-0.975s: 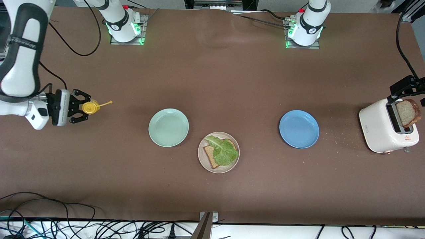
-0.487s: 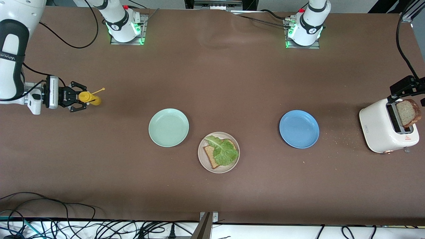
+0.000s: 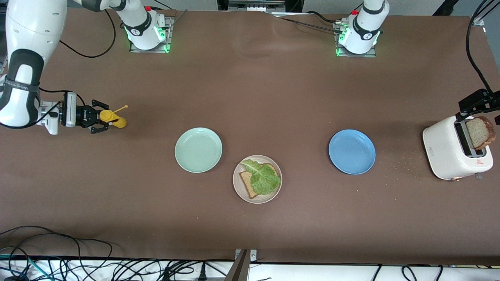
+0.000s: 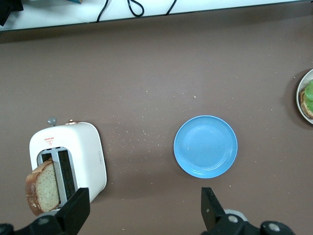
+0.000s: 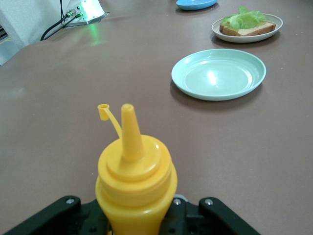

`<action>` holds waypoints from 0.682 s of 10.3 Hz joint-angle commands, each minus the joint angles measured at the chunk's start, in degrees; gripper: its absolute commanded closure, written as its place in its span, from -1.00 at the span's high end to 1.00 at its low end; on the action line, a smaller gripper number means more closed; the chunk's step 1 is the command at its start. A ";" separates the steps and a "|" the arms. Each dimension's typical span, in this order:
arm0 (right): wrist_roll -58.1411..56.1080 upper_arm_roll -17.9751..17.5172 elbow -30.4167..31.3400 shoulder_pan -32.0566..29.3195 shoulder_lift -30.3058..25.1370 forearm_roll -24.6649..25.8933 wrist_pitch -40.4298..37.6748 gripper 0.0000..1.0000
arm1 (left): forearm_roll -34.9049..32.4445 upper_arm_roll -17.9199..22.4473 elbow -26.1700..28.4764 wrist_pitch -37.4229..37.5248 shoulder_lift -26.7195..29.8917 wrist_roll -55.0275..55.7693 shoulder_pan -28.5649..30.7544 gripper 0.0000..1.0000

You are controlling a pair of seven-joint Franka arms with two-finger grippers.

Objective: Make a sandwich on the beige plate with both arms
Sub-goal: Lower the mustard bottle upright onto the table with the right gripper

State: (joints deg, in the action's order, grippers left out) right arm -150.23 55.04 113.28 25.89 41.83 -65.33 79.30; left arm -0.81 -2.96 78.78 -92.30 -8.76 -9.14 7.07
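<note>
Beige plate [image 3: 237,186]: on the table [image 3: 273,97], landmark for everything below; it lies between the green plate and the blue plate, nearer the front camera than both.
Sandwich [image 3: 261,179]: half built on the beige plate, one bread slice with a lettuce leaf on top, no top slice yet.
Green plate [image 3: 198,150]: just beside the beige plate, toward the right arm's end of the table.
Blue plate [image 3: 352,152]: near the beige plate, toward the left arm's end.
Toaster [image 3: 449,154]: well apart from the beige plate, at the left arm's end, with a bread slice [image 3: 480,133] standing up out of its slot.
Left gripper [image 4: 144,208]: over the table between the toaster and the blue plate, jaws spread wide, holding nothing.
Right gripper [image 3: 100,121]: well apart from the beige plate, at the right arm's end, clamped on a yellow mustard bottle [image 3: 113,119] with its cap flipped open.
Step in hand: likely the mustard stage, bottle gripped low by the table.
Next move: probably set the bottle down on the table and let go, or fetch the toaster slice as the top.
</note>
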 commanded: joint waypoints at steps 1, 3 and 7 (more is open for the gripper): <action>-2.70 -3.43 -2.09 -4.51 1.14 -1.56 -1.34 -1.00 | 1.08 0.06 -1.18 0.90 -0.30 -0.09 0.04 1.00; -3.49 -6.78 -3.59 -7.86 1.59 -1.47 -1.34 -1.00 | 1.08 0.06 -1.18 0.90 -0.30 -0.09 0.04 1.00; -3.49 -6.79 -3.77 -7.87 1.85 -1.47 -0.64 -1.00 | 0.99 0.06 -1.18 0.99 -0.30 -0.09 0.04 1.00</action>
State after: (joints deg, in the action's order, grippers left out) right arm -152.37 48.67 110.74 18.96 43.08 -66.03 79.39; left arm -0.81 -2.96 78.78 -92.29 -8.75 -9.14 7.08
